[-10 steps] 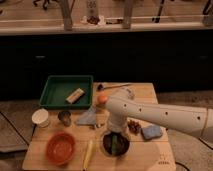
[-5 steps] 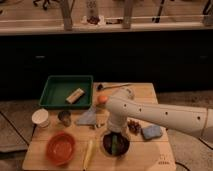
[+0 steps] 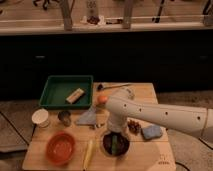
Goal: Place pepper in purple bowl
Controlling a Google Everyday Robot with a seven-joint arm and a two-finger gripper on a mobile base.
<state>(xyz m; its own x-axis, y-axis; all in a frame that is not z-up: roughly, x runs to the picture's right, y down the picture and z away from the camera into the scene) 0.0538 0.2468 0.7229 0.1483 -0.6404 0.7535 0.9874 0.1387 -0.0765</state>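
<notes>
The purple bowl (image 3: 116, 143) sits near the front of the wooden table (image 3: 150, 92), a little right of centre. The small green pepper (image 3: 116, 145) shows inside the bowl, lying against its dark inside. My white arm reaches in from the right, and the gripper (image 3: 116, 133) points straight down over the bowl, right above the pepper. Whether the gripper touches the pepper cannot be told.
An orange-red bowl (image 3: 60, 147) and a long pale yellow vegetable (image 3: 89, 152) lie left of the purple bowl. A green tray (image 3: 56, 90), white cup (image 3: 41, 117), metal cup (image 3: 64, 118), grey cloth (image 3: 90, 118), orange fruit (image 3: 102, 99) and blue sponge (image 3: 151, 132) stand around.
</notes>
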